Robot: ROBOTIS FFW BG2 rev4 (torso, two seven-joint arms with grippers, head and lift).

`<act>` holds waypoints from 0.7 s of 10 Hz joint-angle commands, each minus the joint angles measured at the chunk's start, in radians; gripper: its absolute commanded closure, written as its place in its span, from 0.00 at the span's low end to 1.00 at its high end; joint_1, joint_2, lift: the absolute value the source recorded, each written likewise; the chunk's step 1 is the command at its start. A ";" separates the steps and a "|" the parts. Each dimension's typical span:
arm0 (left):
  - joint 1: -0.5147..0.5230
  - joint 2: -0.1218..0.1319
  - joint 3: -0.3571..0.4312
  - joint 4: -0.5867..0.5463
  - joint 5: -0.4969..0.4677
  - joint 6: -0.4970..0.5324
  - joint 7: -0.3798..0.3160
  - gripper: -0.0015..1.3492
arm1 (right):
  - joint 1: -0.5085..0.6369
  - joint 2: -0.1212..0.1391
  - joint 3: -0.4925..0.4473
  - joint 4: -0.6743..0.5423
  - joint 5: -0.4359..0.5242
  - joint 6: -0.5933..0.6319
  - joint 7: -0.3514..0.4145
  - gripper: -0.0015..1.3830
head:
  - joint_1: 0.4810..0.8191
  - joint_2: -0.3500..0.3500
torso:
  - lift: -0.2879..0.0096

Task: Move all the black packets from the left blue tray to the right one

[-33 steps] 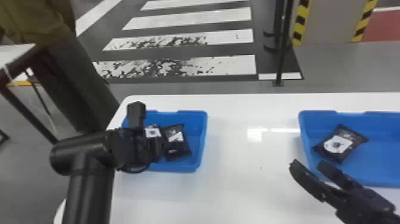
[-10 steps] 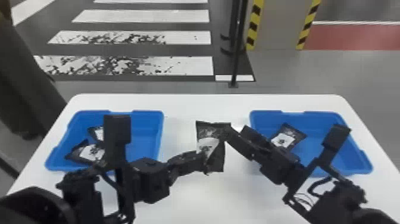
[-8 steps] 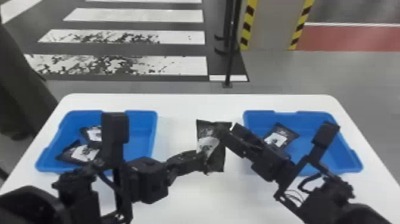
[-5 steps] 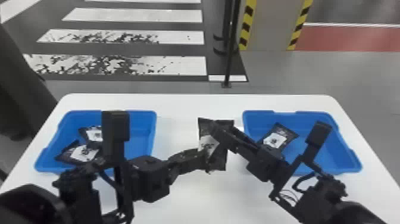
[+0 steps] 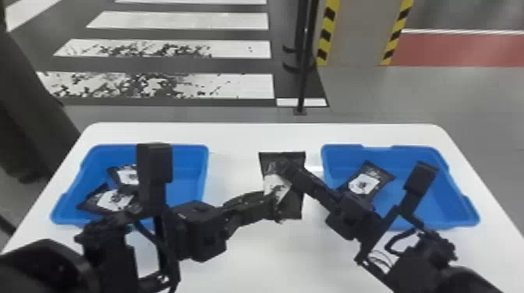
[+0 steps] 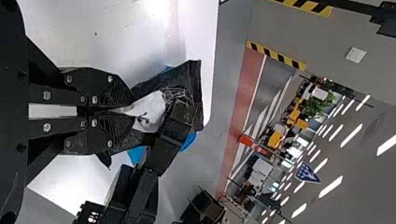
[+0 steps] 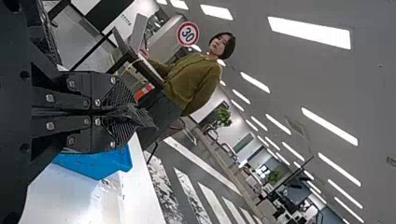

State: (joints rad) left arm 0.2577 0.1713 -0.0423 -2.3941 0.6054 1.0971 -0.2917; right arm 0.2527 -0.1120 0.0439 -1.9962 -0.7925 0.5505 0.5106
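Between the trays, my left gripper (image 5: pixel 273 208) is shut on the lower left part of a black packet (image 5: pixel 293 202) held upright above the table. My right gripper (image 5: pixel 281 165) is shut on the same packet's upper part. In the left wrist view, the left gripper (image 6: pixel 130 108) pinches the packet (image 6: pixel 152 112) beside its white label. The right wrist view has the right gripper (image 7: pixel 135 113) with its fingers together on dark film. Two packets (image 5: pixel 115 200) (image 5: pixel 126 175) lie in the left blue tray (image 5: pixel 189 183), partly behind the left arm. One packet (image 5: pixel 364 183) lies in the right blue tray (image 5: pixel 436 202).
Both trays stand on a white table (image 5: pixel 249 136), with the two arms crossing its front part. Part of the right arm passes over the right tray's front rim. A black pole (image 5: pixel 306 70) stands on the floor behind the table.
Since the oldest frame, the left arm has come from the left tray to the middle with a packet. The right arm has moved left and shut on it. Lately both have kept almost still.
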 commanded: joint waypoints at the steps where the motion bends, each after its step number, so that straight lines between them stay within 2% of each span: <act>1: 0.007 -0.004 0.010 0.010 0.021 -0.010 0.000 0.52 | 0.000 0.000 -0.002 0.007 -0.017 -0.013 0.000 0.92 | 0.63 0.48 | 0.50; 2: 0.017 -0.006 0.020 0.010 0.023 -0.029 0.000 0.34 | -0.002 0.000 -0.020 0.012 -0.013 -0.018 0.000 0.92 | 0.63 0.48 | 0.50; 3: 0.029 -0.010 0.038 0.010 0.031 -0.032 0.000 0.28 | -0.015 0.000 -0.046 0.027 -0.007 -0.023 -0.001 0.92 | 0.63 0.48 | 0.50; 4: 0.052 -0.015 0.066 0.007 0.037 -0.027 -0.007 0.28 | -0.047 0.000 -0.074 0.081 0.009 -0.047 -0.004 0.92 | 0.63 0.47 | 0.50; 5: 0.071 -0.029 0.104 -0.003 0.037 -0.034 -0.018 0.27 | -0.083 -0.002 -0.132 0.125 0.069 -0.052 -0.010 0.92 | 0.63 0.44 | 0.50; 6: 0.091 -0.033 0.130 -0.010 0.035 -0.083 -0.023 0.27 | -0.118 -0.006 -0.189 0.171 0.124 -0.055 -0.017 0.92 | 0.63 0.41 | 0.50; 7: 0.108 -0.039 0.172 -0.025 0.019 -0.091 -0.023 0.26 | -0.142 -0.015 -0.221 0.225 0.154 -0.082 -0.038 0.92 | 0.63 0.39 | 0.50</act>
State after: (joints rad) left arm 0.3546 0.1362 0.1046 -2.4103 0.6323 1.0156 -0.3147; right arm 0.1278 -0.1215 -0.1532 -1.8039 -0.6607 0.4821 0.4750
